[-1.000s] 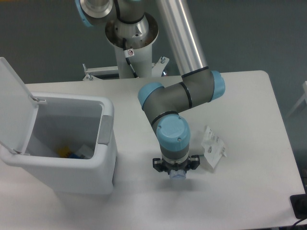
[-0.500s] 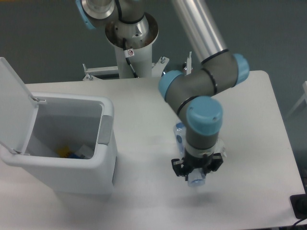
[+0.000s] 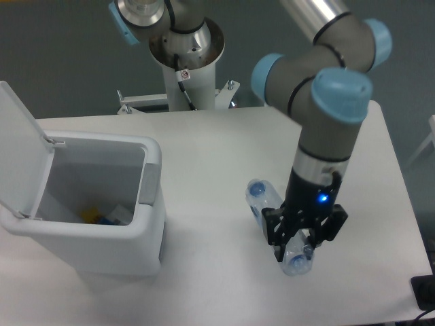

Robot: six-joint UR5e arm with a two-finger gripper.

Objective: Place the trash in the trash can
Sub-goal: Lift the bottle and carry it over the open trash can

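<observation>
One bottle [image 3: 272,206] lies flat on the table [image 3: 204,156], right of the trash can [image 3: 102,234]. The one gripper [image 3: 299,250] hangs right over the bottle's near end, fingers spread on each side of it, not squeezing. The can's lid [image 3: 20,146] stands up, and some bits lie inside.

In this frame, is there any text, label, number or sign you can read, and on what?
No readable text anywhere.
Sticker on the arm's base column: a small red-and-white mark, too small to read.
Bottle: no legible label.
Trash can: no print visible.
Pincer: only a blue light above it, no lettering.
</observation>
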